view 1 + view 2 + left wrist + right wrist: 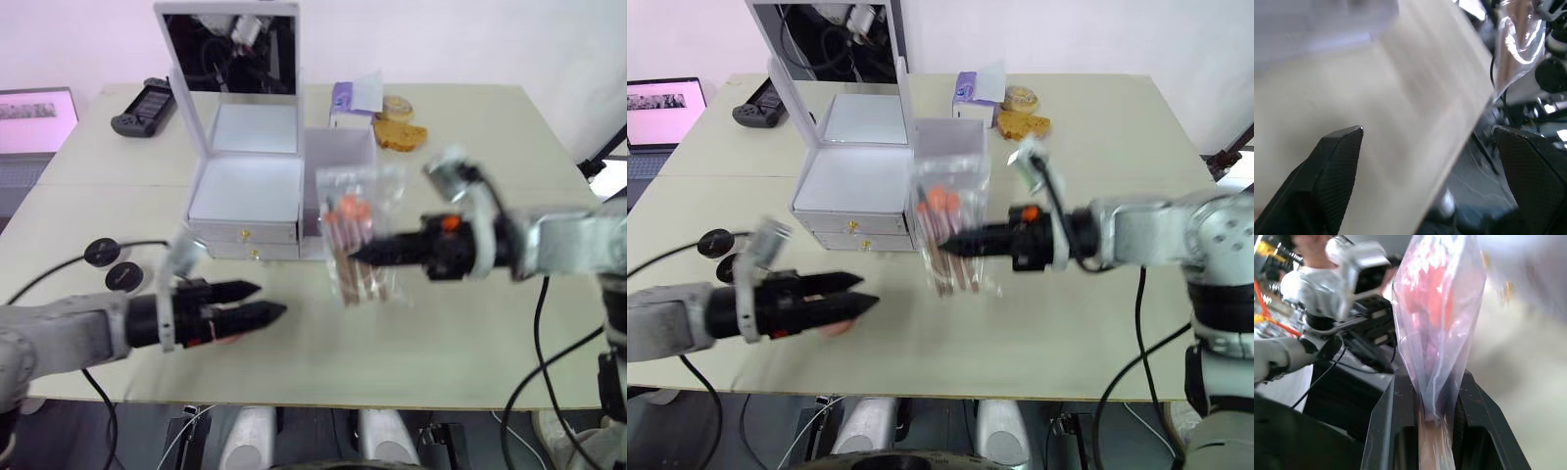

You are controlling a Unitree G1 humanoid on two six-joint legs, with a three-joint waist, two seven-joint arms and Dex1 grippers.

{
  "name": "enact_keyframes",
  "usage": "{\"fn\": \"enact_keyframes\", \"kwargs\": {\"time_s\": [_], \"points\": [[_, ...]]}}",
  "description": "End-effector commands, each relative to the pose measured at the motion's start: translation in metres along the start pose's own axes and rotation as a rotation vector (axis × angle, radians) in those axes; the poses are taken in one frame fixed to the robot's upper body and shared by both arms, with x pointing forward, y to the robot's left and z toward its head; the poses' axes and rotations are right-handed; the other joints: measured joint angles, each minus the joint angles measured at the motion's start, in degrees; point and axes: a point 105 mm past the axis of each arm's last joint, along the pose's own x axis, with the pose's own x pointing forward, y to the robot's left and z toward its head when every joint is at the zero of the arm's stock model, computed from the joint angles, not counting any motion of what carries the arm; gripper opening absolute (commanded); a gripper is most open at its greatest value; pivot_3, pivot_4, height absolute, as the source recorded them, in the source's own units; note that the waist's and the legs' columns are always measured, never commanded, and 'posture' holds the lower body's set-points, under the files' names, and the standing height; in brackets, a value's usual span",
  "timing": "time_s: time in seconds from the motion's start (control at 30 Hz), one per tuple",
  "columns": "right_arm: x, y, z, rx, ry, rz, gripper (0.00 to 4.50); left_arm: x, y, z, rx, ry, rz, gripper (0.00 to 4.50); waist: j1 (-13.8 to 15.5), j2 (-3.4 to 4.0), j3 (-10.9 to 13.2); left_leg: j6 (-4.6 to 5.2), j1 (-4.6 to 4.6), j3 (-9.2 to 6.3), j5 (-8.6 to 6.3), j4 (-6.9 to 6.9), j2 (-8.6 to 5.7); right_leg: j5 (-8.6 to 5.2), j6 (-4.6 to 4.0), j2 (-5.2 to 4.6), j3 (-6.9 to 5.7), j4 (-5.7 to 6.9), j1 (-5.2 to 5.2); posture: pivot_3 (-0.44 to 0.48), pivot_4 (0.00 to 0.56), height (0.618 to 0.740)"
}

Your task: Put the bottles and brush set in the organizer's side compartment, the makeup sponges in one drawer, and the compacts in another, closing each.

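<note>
A clear bag of brushes is pinched by the right gripper above the table, just before the white organizer's side compartment. The left gripper is held spread over the tabletop near the front edge.

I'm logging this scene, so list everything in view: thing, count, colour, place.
organizer: one, white, mirrored lid up, table centre.
side compartment: one, white, organizer's right side.
drawers: two, white with gold knobs, shut, organizer front.
brush set: one, clear bag with orange-tipped brushes, held above the table.
compacts: two, black, table's left.
game controller: one, black, far left.
laptop: one, far left edge.
purple box: one, far side.
bread: brown, beside the box.
left pincer: black, open, over the table.
right pincer: black, shut on brush set.
</note>
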Motion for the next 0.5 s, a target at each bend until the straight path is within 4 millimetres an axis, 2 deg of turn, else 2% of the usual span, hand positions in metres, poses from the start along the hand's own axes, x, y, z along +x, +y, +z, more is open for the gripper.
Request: {"fn": "enact_keyframes", "kwargs": {"time_s": [0.03, 0.1, 0.17, 0.27, 0.33, 0.43, 0.5], "points": [[-0.006, -0.002, 0.040, -0.216, -0.186, -0.014, 0.23, -0.013, -0.009, 0.015, 0.159, -0.083, 0.016, 4.45, -0.08, 0.00, 0.00, 0.00, 0.00, 0.01, 0.00, -0.02, 0.00, 0.00, 0.00, 0.00, 0.00, -0.05, 0.02, 0.000, 0.150, 0.740], [-0.008, -0.017, 0.066, -0.372, -0.269, -0.052, 0.23, -0.020, -0.012, 0.023, 0.216, -0.183, 0.027, 4.45, -0.24, 0.06, 0.04, -0.01, -0.01, 0.15, 0.00, -0.03, -0.02, 0.01, 0.00, -0.01, 0.07, -0.12, 0.01, 0.000, 0.150, 0.740], [-0.006, -0.034, 0.076, -0.473, -0.259, -0.091, 0.23, -0.030, -0.016, 0.039, 0.318, -0.346, -0.001, 4.45, -0.19, 0.10, 0.07, -0.01, -0.01, 0.30, 0.00, -0.03, -0.03, 0.06, 0.00, -0.05, 0.17, -0.14, -0.03, 0.000, 0.150, 0.740], [-0.001, -0.061, 0.080, -0.564, -0.220, -0.129, 0.23, -0.035, -0.007, 0.049, 0.334, -0.392, 0.017, 4.45, -0.03, -0.01, 0.04, -0.02, -0.01, 0.25, 0.00, -0.03, 0.00, 0.09, 0.03, 0.00, 0.11, -0.13, -0.03, 0.000, 0.150, 0.740], [0.002, -0.077, 0.082, -0.573, -0.205, -0.135, 0.23, -0.035, 0.000, 0.045, 0.443, -0.325, 0.090, 4.45, -0.24, -0.03, 0.06, -0.02, -0.01, 0.25, 0.00, -0.04, 0.00, 0.11, 0.06, 0.01, 0.12, -0.09, -0.03, 0.000, 0.150, 0.740], [0.009, -0.094, 0.079, -0.620, -0.175, -0.122, 0.23, -0.036, -0.005, 0.040, 0.568, -0.285, 0.095, 4.45, -0.50, 0.02, 0.09, -0.02, -0.01, 0.34, 0.01, -0.05, -0.01, 0.12, 0.08, 0.00, 0.21, -0.10, -0.05, 0.000, 0.150, 0.740], [0.015, -0.104, 0.077, -0.643, -0.162, -0.119, 0.23, -0.036, -0.008, 0.038, 0.588, -0.285, 0.086, 4.45, -0.62, 0.02, 0.10, -0.02, -0.01, 0.38, 0.01, -0.09, -0.01, 0.17, 0.16, 0.00, 0.24, -0.13, -0.09, 0.000, 0.150, 0.740]]}}
